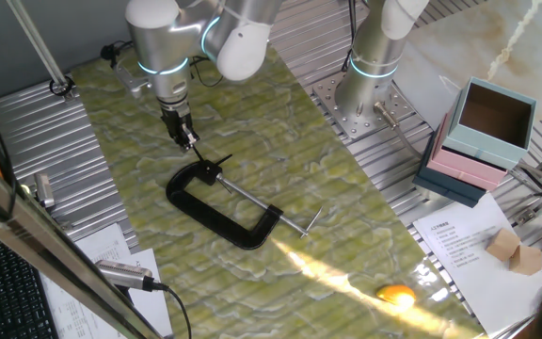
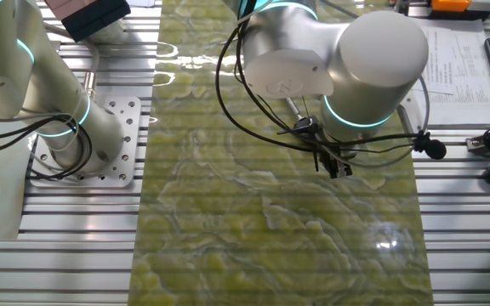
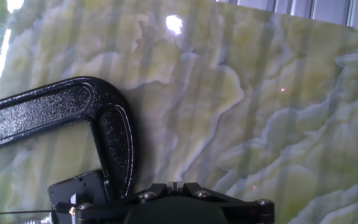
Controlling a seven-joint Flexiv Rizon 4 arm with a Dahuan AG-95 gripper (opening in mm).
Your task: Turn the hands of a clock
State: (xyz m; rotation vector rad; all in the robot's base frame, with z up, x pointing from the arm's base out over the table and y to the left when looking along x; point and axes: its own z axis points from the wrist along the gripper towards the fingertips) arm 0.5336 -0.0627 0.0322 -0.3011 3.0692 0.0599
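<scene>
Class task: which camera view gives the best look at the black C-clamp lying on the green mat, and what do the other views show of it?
One fixed view: the whole black metal C-clamp shows there, frame and silver screw rod, just below the gripper. The hand view shows only its curved end, close up. In the other fixed view the arm hides it.

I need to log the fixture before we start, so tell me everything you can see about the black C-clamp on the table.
The black C-clamp lies flat on the green marbled mat. Its frame looks like rough-textured cast metal, C-shaped and open toward the far side. A thin silver screw rod runs across the opening and ends in a small T-bar. At its other end small dark strips show, just below the gripper, whose jaws hover close above.
</scene>
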